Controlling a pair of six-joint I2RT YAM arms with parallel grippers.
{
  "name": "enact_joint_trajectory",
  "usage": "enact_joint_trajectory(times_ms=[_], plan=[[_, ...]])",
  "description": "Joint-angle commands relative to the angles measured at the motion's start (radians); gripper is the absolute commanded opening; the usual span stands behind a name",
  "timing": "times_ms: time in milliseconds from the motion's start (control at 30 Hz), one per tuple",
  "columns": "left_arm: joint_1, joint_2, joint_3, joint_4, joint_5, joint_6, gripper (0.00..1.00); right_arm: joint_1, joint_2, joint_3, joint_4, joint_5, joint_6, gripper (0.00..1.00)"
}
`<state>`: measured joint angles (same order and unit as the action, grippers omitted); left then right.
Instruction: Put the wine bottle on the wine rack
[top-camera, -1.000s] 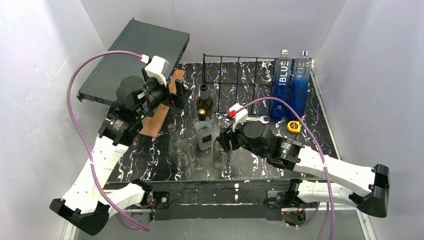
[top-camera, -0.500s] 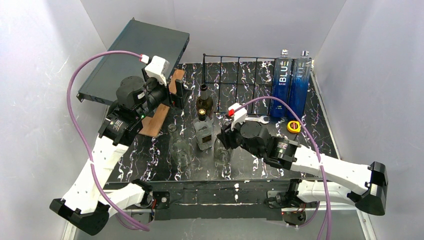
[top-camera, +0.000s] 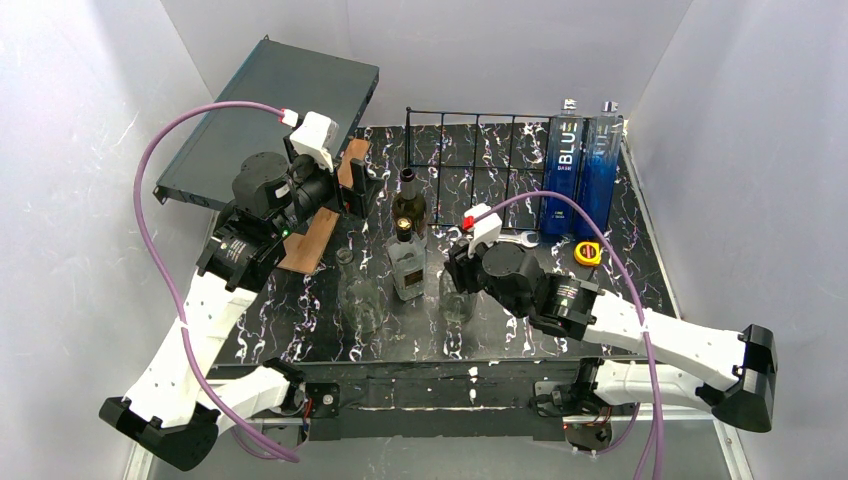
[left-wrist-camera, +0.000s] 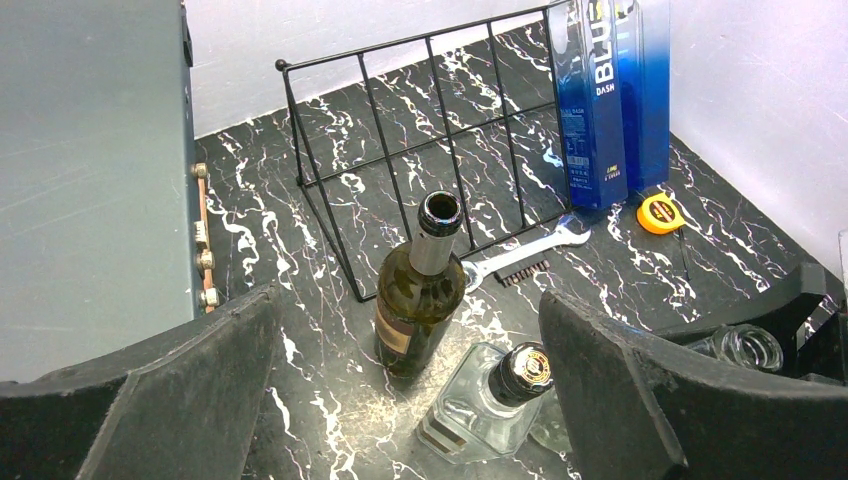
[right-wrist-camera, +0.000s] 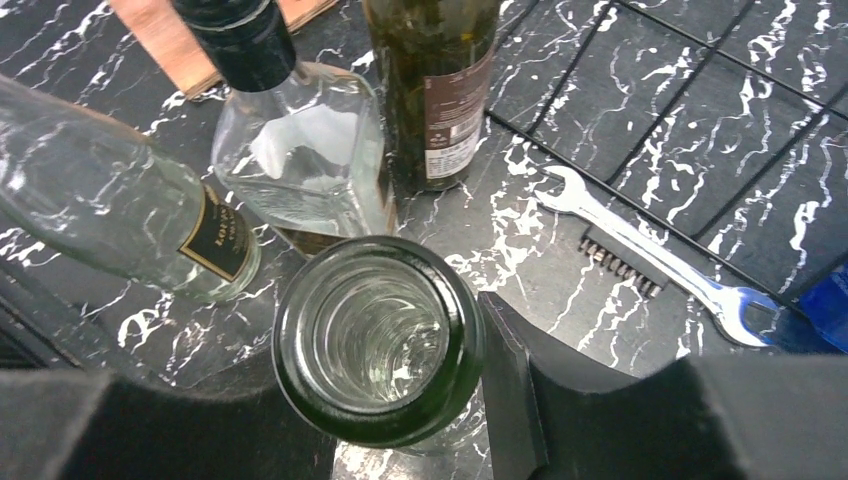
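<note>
The wine rack (top-camera: 470, 150) is a low black wire frame at the back of the marbled table; it also shows in the left wrist view (left-wrist-camera: 430, 150). A dark olive wine bottle (top-camera: 408, 205) stands upright in front of its left end, open-mouthed (left-wrist-camera: 420, 300). My right gripper (top-camera: 458, 272) is shut on the neck of a clear greenish glass bottle (right-wrist-camera: 378, 340), with one finger (right-wrist-camera: 510, 400) against the rim. My left gripper (top-camera: 357, 185) is wide open and empty, above and left of the dark bottle.
Two tall blue bottles (top-camera: 580, 170) stand at the rack's right end. A square clear bottle with a black cap (top-camera: 407, 265) and another clear bottle (top-camera: 360, 295) stand mid-table. A wrench (top-camera: 515, 238), a yellow tape measure (top-camera: 590, 252), a brown board (top-camera: 310, 240) and a grey box (top-camera: 265, 120) are nearby.
My right gripper has moved a little right and toward the back, taking the clear glass bottle with it. The left arm has not moved.
</note>
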<state>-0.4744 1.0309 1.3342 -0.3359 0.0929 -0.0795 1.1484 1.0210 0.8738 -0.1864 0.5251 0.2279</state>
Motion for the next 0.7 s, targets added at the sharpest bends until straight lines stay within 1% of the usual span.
enact_joint_trajectory(times_ms=[0,233,400,500,667], plan=[[-0.004,-0.007,-0.002,0.023,0.005,0.004,0.99,0.001,-0.037,0.050,0.114,0.131,-0.038,0.01],[-0.004,-0.012,-0.001,0.022,0.005,0.004,0.99,-0.005,0.048,0.155,0.049,0.197,-0.063,0.01],[-0.004,-0.015,0.000,0.022,0.005,0.004,0.99,-0.029,0.068,0.192,0.066,0.240,-0.099,0.01],[-0.004,-0.017,0.000,0.022,0.004,0.004,0.99,-0.070,0.086,0.211,0.059,0.239,-0.105,0.01],[-0.004,-0.020,0.000,0.021,0.003,0.005,0.99,-0.166,0.098,0.211,0.057,0.168,-0.065,0.01]])
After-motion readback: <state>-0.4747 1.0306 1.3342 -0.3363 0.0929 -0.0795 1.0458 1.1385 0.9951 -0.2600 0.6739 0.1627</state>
